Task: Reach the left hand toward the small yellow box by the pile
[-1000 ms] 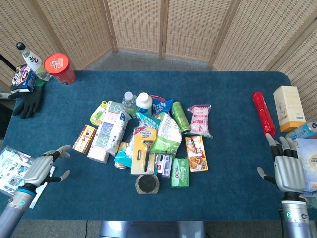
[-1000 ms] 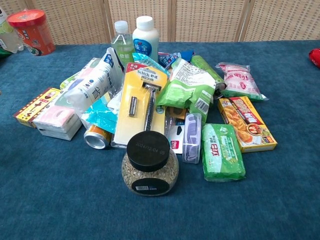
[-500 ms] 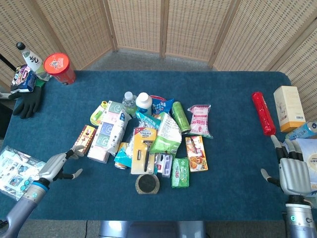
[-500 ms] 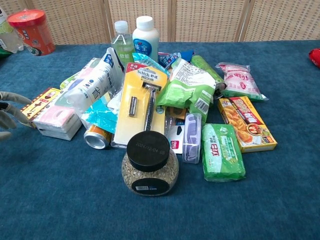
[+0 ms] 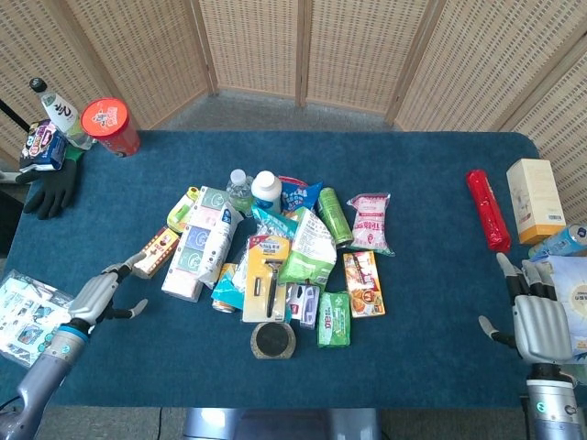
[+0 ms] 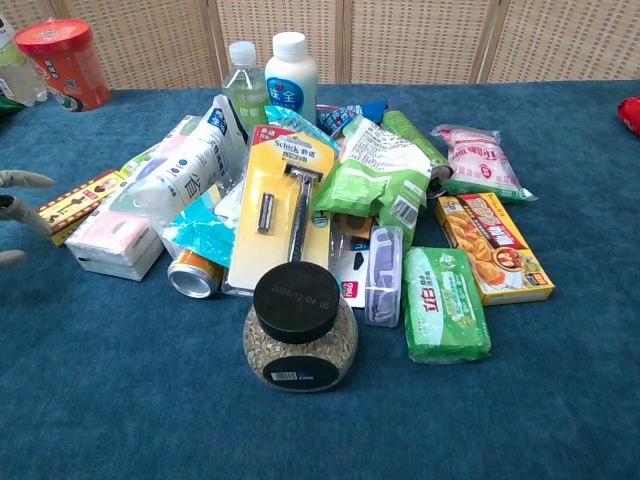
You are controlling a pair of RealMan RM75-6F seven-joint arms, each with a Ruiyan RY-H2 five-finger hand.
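The small yellow box (image 5: 155, 250) (image 6: 86, 195) lies at the left edge of the pile, beside a white tissue pack (image 6: 108, 243). My left hand (image 5: 101, 292) is just front-left of it, fingers spread. Its fingertips (image 5: 126, 269) touch the box's near end, and the thumb hangs apart below. The chest view shows only these fingertips (image 6: 24, 180) at the left border, against the box's corner. I see no grip around the box. My right hand (image 5: 537, 318) hovers with fingers straight at the table's right edge, holding nothing.
The pile holds a black-lidded jar (image 6: 300, 330), a razor pack (image 6: 283, 205), bottles and snack bags. A red cup (image 5: 111, 126) and black glove (image 5: 50, 188) sit far left, a printed packet (image 5: 23, 307) near my left arm, a red tube (image 5: 488, 209) and carton (image 5: 535, 200) right.
My left hand has moved forward and right from the front-left of the table up to the yellow box. The box has turned a little and looks narrower. The right hand barely moved.
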